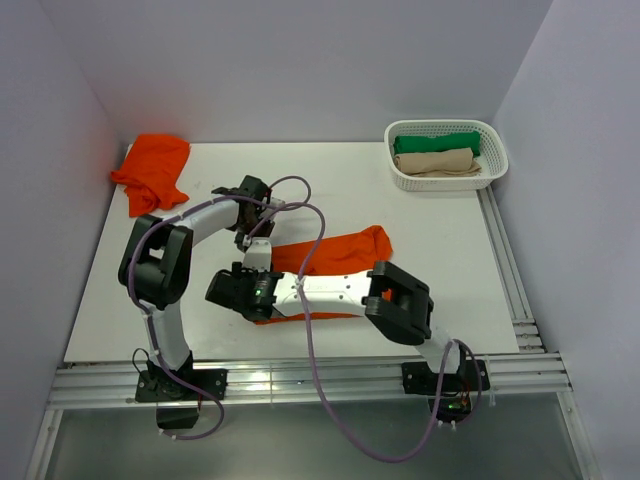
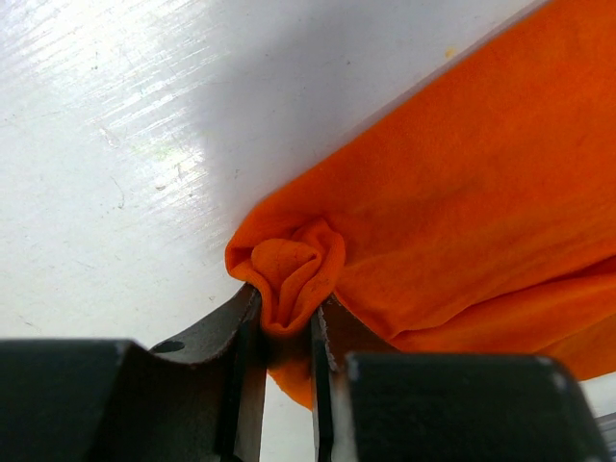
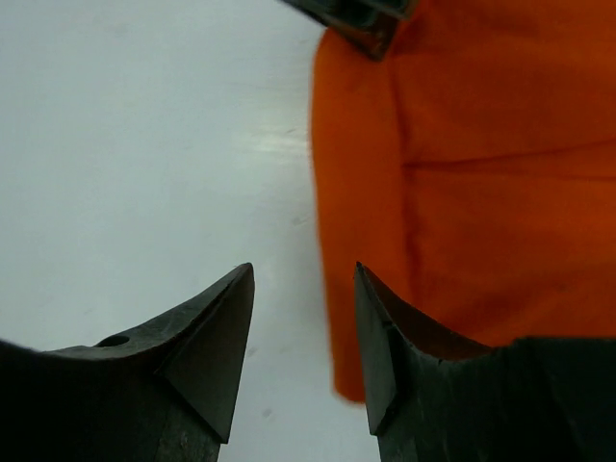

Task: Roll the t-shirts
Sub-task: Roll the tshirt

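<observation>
Orange tee flat at table centre, well short of basket. Left gripper pinched on puckered corner of tee. Right gripper parted, nothing held, one finger over tee edge, other over bare table. Second tee bunched at far-left corner.

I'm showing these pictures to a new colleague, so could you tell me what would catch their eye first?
The bright orange cloth t-shirt stretched across the middle of the white table, with both arms over its left end. The left gripper pinches a bunched corner of it, while the right gripper stands open at its edge. A second crumpled orange t-shirt lies at the far left corner, and a white mesh basket of folded cloth at the far right.
</observation>
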`<move>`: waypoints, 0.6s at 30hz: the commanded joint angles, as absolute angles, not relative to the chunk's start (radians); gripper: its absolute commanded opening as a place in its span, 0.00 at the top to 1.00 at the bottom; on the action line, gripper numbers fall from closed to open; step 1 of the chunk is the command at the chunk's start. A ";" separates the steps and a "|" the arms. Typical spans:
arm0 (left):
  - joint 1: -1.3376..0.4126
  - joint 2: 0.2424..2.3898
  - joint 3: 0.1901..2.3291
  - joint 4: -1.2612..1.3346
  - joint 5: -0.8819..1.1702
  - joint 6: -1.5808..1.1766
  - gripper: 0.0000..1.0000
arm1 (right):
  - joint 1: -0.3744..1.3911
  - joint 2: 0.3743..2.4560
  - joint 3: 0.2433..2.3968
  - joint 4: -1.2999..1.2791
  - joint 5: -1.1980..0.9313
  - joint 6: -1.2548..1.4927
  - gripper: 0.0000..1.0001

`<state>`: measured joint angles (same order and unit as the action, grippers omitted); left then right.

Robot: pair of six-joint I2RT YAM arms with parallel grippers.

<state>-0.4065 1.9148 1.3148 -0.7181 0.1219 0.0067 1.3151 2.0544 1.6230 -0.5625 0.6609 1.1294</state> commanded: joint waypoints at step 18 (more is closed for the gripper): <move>-0.433 1.954 1.358 -0.736 0.081 0.011 0.93 | 1.290 2.168 1.741 -0.716 0.821 1.127 0.47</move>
